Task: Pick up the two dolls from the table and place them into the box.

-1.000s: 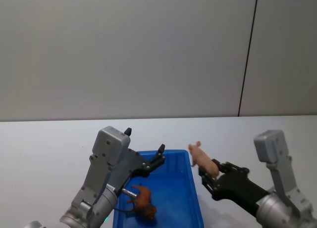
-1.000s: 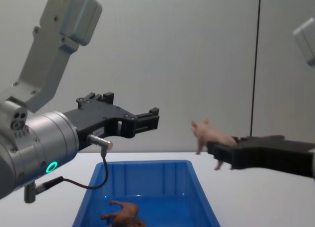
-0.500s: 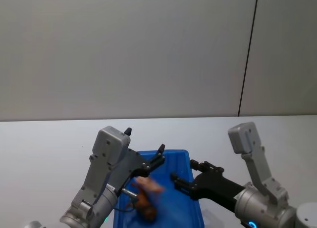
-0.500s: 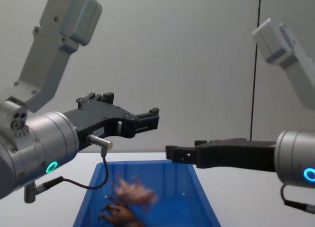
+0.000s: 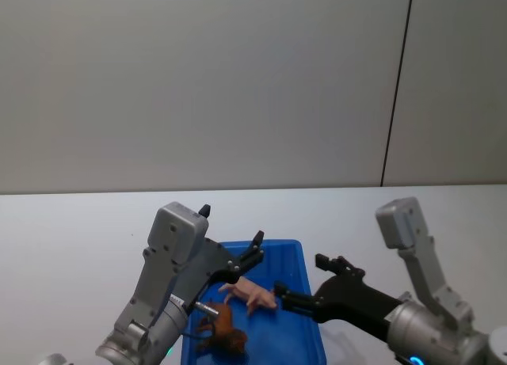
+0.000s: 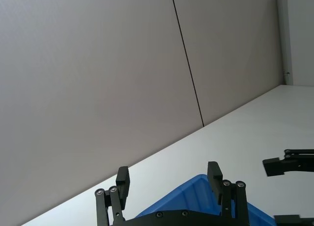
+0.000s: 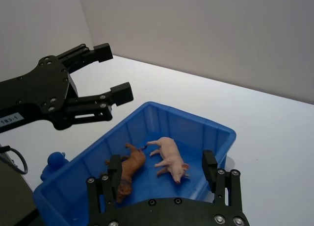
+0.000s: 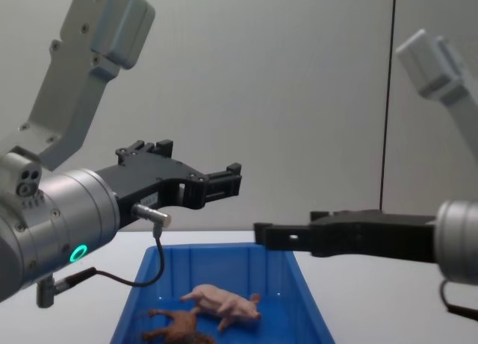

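Right wrist view: pig (image 7: 169, 160), lion (image 7: 128, 169) in box (image 7: 216, 133); right end effector (image 7: 162, 162), left end effector (image 7: 114, 72) wide, empty; best retreat upward past rim.

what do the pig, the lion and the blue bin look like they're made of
Pig: likely moulded plastic, smooth pale pink with a slight sheen, legs held stiff as it lies on its side. Lion: probably the same hard plastic, brown, duller-looking. Blue bin: rigid plastic, evenly coloured, with ribbed inner walls and a thick rim.
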`<state>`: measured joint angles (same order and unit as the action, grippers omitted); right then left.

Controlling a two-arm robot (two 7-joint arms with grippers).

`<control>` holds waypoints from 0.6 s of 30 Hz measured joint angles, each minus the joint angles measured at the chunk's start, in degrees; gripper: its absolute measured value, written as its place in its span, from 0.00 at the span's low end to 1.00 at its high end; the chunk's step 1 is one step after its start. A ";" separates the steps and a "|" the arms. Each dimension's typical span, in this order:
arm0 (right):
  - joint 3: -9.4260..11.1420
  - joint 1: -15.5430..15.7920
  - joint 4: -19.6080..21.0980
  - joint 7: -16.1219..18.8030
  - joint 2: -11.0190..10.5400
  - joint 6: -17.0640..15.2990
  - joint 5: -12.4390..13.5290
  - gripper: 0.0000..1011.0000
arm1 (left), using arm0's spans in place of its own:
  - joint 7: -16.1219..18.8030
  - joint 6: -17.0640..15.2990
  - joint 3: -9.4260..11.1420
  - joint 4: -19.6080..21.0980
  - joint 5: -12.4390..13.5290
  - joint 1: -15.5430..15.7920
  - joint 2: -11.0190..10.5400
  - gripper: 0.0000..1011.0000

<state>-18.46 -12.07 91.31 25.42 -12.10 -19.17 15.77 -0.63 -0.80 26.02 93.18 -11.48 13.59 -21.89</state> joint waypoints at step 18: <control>2.41 3.98 3.04 1.25 -5.47 4.20 0.58 0.99 | -0.01 -0.15 -0.06 0.04 0.04 -0.11 -0.04 0.99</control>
<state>-16.05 -8.10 94.35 26.68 -17.57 -14.97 16.35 -0.64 -0.94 25.96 93.22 -11.45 13.48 -21.93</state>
